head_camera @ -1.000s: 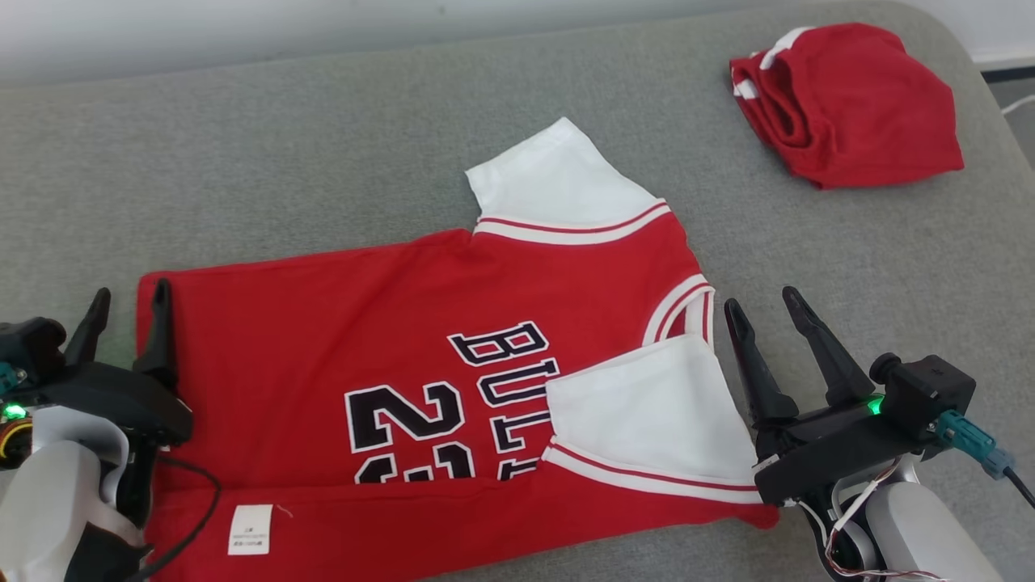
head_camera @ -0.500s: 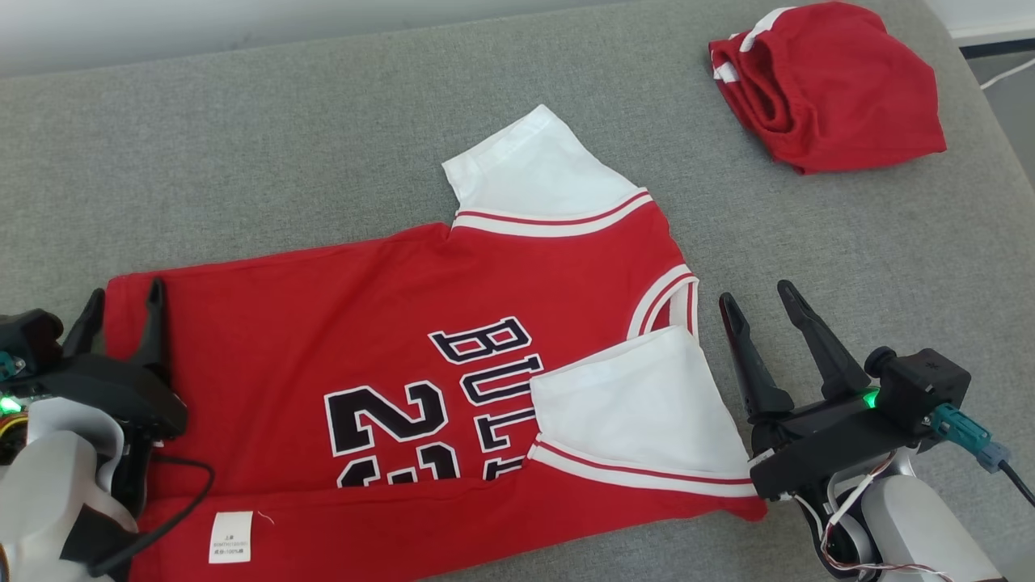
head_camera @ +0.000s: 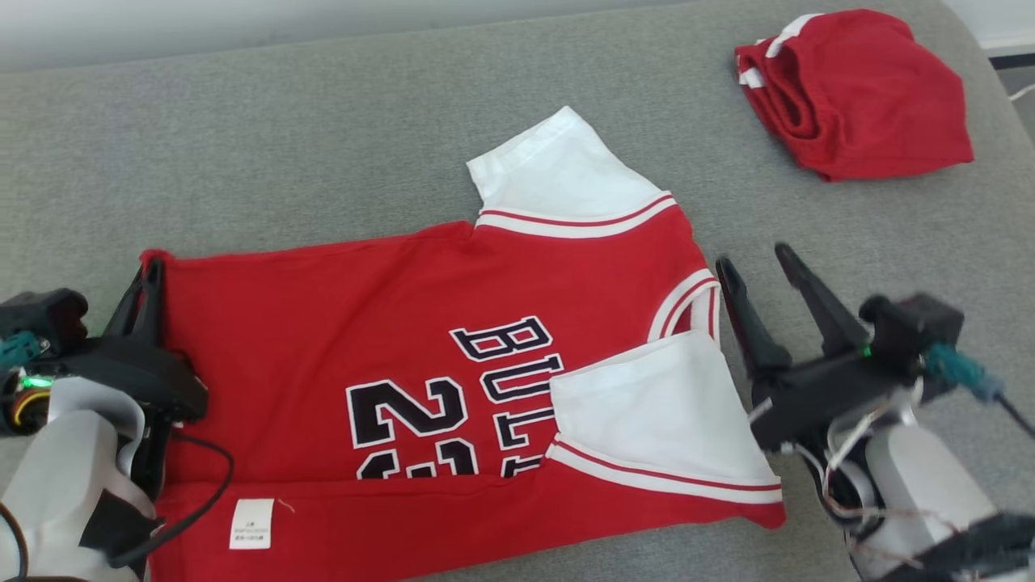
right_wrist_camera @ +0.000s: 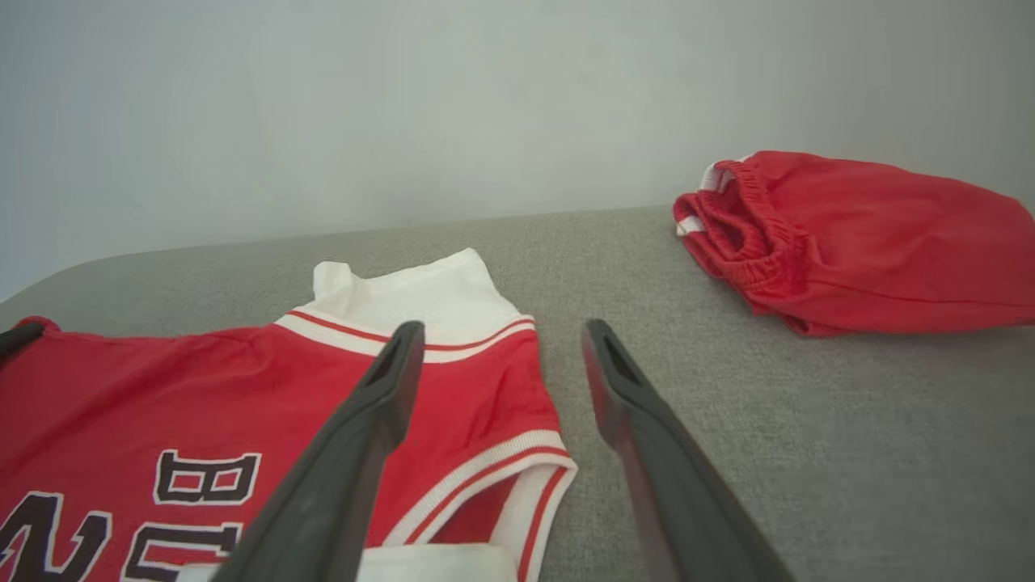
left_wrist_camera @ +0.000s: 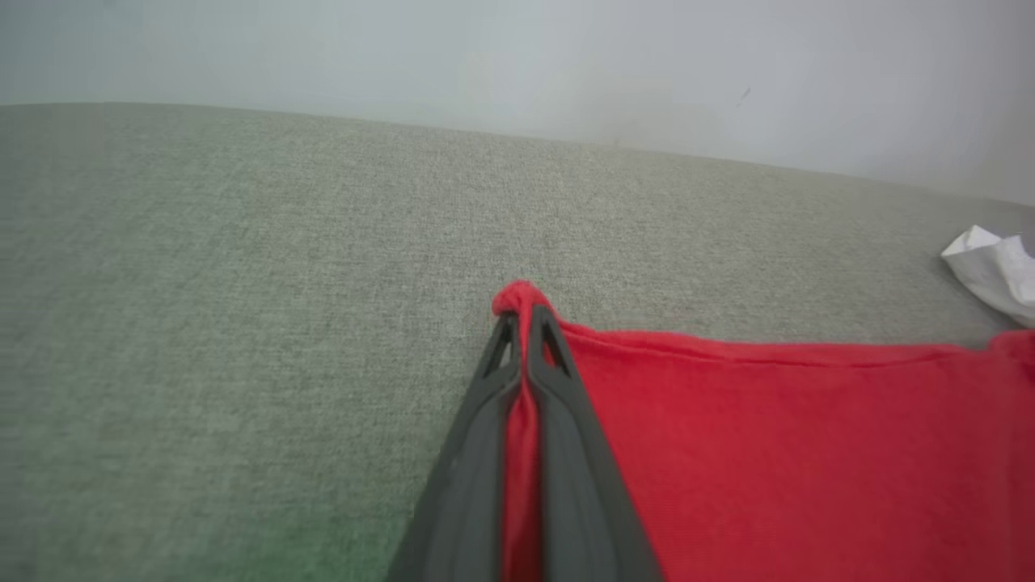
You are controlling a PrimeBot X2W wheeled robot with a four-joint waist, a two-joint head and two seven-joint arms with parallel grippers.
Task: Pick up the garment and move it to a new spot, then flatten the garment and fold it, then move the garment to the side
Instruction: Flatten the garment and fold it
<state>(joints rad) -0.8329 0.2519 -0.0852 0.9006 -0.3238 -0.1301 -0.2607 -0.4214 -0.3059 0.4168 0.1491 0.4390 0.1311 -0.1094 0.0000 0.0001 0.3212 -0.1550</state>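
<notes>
The garment (head_camera: 340, 323), a red jersey with white sleeves and black lettering, lies spread on the grey surface with its near side folded over. My left gripper (head_camera: 145, 271) is shut on the jersey's far-left hem corner (left_wrist_camera: 521, 303); red cloth is pinched between its fingers (left_wrist_camera: 558, 380). My right gripper (head_camera: 752, 263) stands open just right of the collar (head_camera: 687, 303), slightly above the surface, holding nothing. Its dark fingers (right_wrist_camera: 388, 380) frame the collar edge (right_wrist_camera: 517, 477) in the right wrist view.
A bundle of red shorts (head_camera: 857, 89) with white trim lies at the far right of the grey cushion (head_camera: 283, 145); it also shows as the red shorts (right_wrist_camera: 849, 234). The cushion's rounded right edge (head_camera: 982, 73) is close behind them.
My left gripper has shut on the jersey's hem corner, having stood open around it before. My right gripper has moved slightly, still open. The camera has shifted a little.
</notes>
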